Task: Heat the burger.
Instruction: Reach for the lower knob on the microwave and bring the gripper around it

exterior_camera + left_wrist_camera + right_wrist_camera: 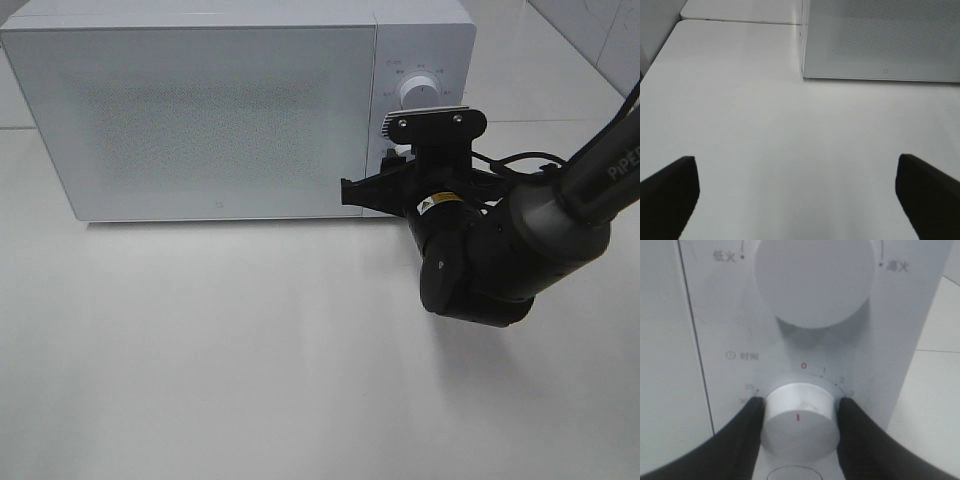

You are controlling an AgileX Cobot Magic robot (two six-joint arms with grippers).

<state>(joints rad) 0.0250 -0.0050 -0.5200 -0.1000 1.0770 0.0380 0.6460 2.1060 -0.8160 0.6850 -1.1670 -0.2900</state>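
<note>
You can read 低火 and 高火 flanking the upper knob beyond the right hand, 时间, 0, 1, 2, 35 around the timer dial it pinches, and PIPE on its arm.

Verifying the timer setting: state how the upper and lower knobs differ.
The upper knob looks larger than the lower knob. The lower knob bears a red line; the upper knob none. The right gripper clamps the lower knob; the upper knob is free. Both are round, white.
</note>
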